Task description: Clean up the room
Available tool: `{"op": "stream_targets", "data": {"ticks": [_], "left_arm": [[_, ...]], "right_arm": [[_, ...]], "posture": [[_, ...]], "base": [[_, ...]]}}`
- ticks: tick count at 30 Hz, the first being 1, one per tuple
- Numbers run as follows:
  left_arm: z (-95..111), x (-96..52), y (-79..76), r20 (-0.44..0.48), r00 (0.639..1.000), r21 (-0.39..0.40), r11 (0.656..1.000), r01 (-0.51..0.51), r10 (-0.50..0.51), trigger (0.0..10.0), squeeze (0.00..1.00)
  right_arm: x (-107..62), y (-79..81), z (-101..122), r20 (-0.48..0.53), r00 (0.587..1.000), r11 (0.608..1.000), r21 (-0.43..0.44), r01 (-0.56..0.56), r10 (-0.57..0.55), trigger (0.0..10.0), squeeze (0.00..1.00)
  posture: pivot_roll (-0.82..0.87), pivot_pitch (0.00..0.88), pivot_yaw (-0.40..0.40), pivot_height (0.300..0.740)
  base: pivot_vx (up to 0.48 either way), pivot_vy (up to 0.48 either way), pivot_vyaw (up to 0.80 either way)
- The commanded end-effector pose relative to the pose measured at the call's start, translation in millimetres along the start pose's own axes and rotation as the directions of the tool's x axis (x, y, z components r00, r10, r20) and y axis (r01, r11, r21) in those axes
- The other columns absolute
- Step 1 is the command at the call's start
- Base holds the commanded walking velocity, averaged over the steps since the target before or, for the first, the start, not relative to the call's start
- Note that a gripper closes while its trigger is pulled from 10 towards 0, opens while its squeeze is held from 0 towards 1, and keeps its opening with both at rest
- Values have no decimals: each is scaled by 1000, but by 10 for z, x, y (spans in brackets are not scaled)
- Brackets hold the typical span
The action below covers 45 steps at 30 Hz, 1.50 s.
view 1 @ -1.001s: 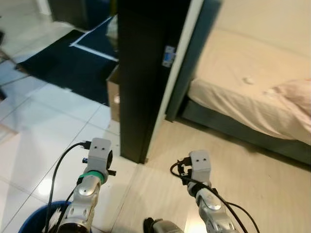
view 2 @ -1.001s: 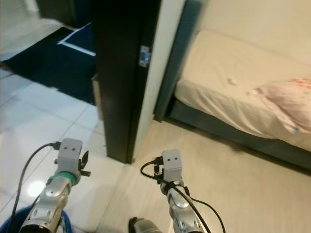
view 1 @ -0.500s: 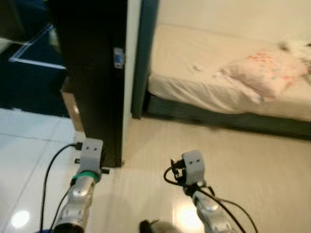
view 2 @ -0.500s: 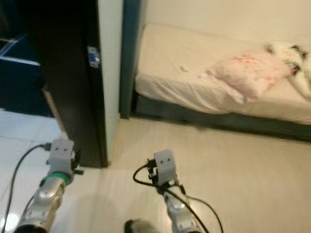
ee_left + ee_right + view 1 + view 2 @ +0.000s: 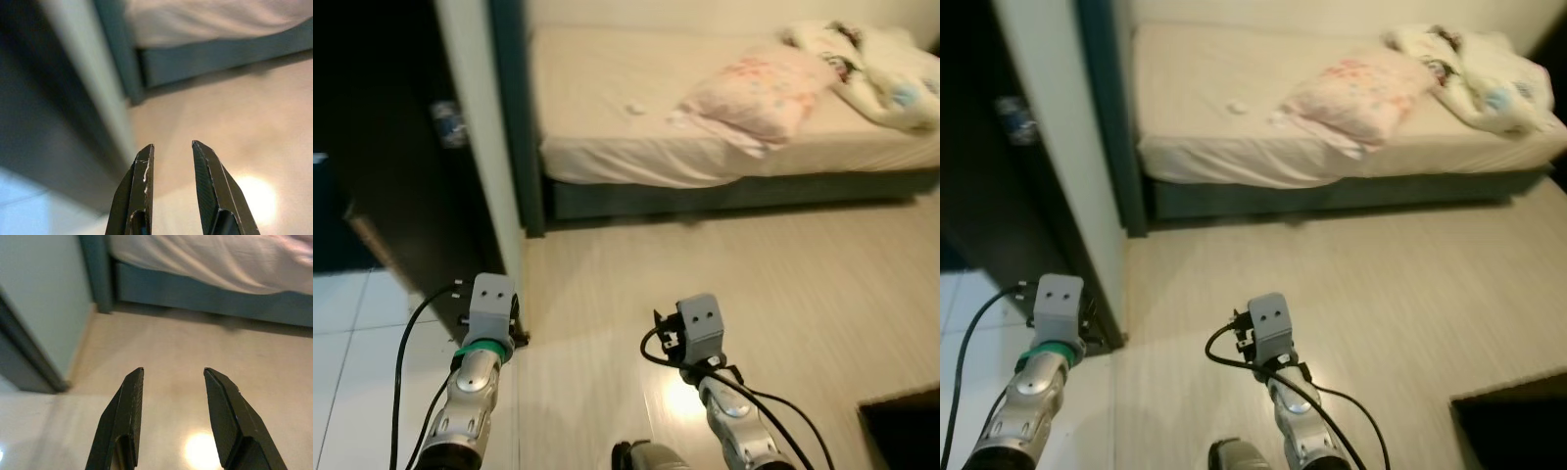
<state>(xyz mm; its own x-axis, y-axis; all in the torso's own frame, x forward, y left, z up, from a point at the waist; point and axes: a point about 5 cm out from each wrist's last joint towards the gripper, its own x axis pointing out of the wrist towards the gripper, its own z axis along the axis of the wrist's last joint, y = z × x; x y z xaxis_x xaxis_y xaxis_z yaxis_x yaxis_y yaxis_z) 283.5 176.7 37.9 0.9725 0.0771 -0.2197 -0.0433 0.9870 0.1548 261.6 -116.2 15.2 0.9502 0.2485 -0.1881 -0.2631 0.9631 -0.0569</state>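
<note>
Two grippers, left gripper (image 5: 170, 147) and right gripper (image 5: 173, 373), were held released and empty above the floor (image 5: 783, 294). Bed (image 5: 607, 127), pillow (image 5: 754, 83) and blanket (image 5: 871, 69) were noted at upper right. Door frame (image 5: 475, 117) stood near the left arm; collision judged possible.

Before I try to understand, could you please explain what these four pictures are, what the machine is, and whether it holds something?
This is a walking humanoid robot. Two pictures come from cameras on its head, looking down at its silver arms. The other two come from a camera on each wrist, looking along black fingers. The left gripper and right gripper are both open and hold nothing. Ahead lies a bed with a pink pillow, a crumpled blanket and a small white scrap. A dark door edge stands on the left.
</note>
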Motion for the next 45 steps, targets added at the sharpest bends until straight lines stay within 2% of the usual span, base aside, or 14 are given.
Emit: {"op": "stream_targets", "data": {"ticks": [1,14,40,45], "left_arm": [[-116,-52,32,-39,999,2,1000,-9,9,10000,0],[-112,-43,5,-43,999,-23,1000,-2,1,10000,0],[-98,-21,22,-37,999,-9,1000,-20,20,10000,0],[-96,-16,14,-34,999,3,1000,-19,19,10000,0]], "right_arm": [[-24,22,-46,-15,1000,1000,16,3,-2,10000,0],[-27,30,-51,-10,1000,1000,17,-1,1,10000,0],[1,51,-4,13,1000,1000,24,-2,2,10000,0],[1,45,-2,13,1000,1000,14,4,-4,10000,0]], "posture": [[-19,29,-34,740],[-18,29,-35,740],[-16,30,-35,740],[-17,30,-36,740]], "base": [[0,0,-781],[0,0,-781],[0,0,-781],[443,0,-148]]}}
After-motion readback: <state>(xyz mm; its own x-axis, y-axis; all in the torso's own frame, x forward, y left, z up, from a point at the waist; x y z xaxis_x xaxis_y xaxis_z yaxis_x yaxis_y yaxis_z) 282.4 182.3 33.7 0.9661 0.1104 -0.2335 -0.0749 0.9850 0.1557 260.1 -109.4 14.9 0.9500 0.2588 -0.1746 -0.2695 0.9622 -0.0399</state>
